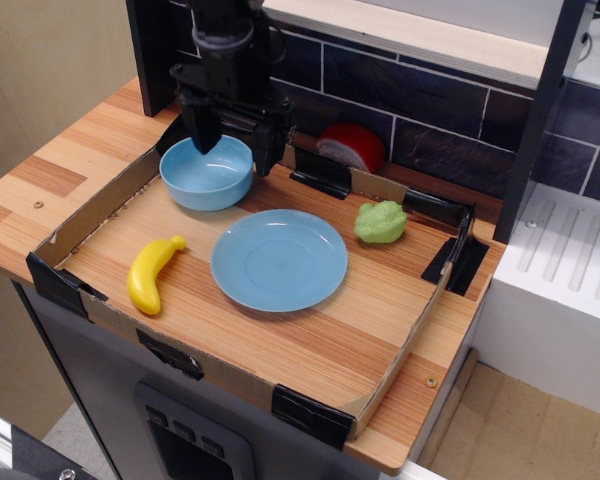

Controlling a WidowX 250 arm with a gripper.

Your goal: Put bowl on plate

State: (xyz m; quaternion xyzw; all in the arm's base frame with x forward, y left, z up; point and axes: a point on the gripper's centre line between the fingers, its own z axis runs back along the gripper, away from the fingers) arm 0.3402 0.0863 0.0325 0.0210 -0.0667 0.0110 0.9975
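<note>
The light-blue bowl (206,172) stands at the back left of the cardboard tray. The flat light-blue plate (279,259) lies in the middle of the tray, in front and to the right of the bowl. My black gripper (232,145) is open and hangs over the bowl's far right rim. One finger (202,130) is over the bowl's inside and the other finger (264,148) is outside the rim. It holds nothing.
A yellow banana (153,273) lies front left of the plate. A green lumpy object (380,221) sits at the right. A red-and-white object (349,147) lies behind the tray's back wall. The low cardboard tray wall (90,212) rings the work area on the wooden counter.
</note>
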